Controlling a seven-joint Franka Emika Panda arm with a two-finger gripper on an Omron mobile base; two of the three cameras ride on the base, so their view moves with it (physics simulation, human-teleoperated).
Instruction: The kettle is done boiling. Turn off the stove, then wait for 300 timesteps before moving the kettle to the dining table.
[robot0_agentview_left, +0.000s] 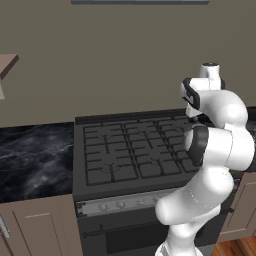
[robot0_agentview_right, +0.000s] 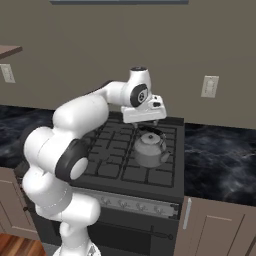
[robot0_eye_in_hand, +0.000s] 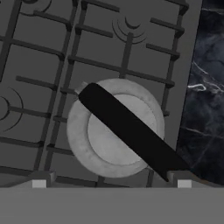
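Two small finger tips (robot0_eye_in_hand: 38, 183) of the gripper (robot0_eye_in_hand: 111, 183) are rising at the bottom of the hand view, standing far apart from each other, so the claw is spread wide and is pinching nothing. Directly under them the kettle (robot0_eye_in_hand: 114, 127) is sitting on a grate of the stove (robot0_eye_in_hand: 39, 65), seen from above as a round grey lid with the dark handle crossing it in a diagonal line. One end of this handle is reaching almost to the right finger tip, but whether they are touching I cannot tell.

From the right base view, the kettle (robot0_agentview_right: 149, 148) is resting on the right part of the stove (robot0_agentview_right: 107, 150), near the front, with its handle arching upward. The gripper (robot0_agentview_right: 150, 121) is hanging just above this handle, pointing down. Black veined counter (robot0_agentview_right: 220, 155) is lying beside the stove on the right side.

From the left base view, the white arm is covering the right part of the stove (robot0_agentview_left: 125, 150), and a silver strip of knobs (robot0_agentview_left: 122, 202) is running along its front edge. Brown cabinets (robot0_agentview_left: 40, 227) are standing under the counter.
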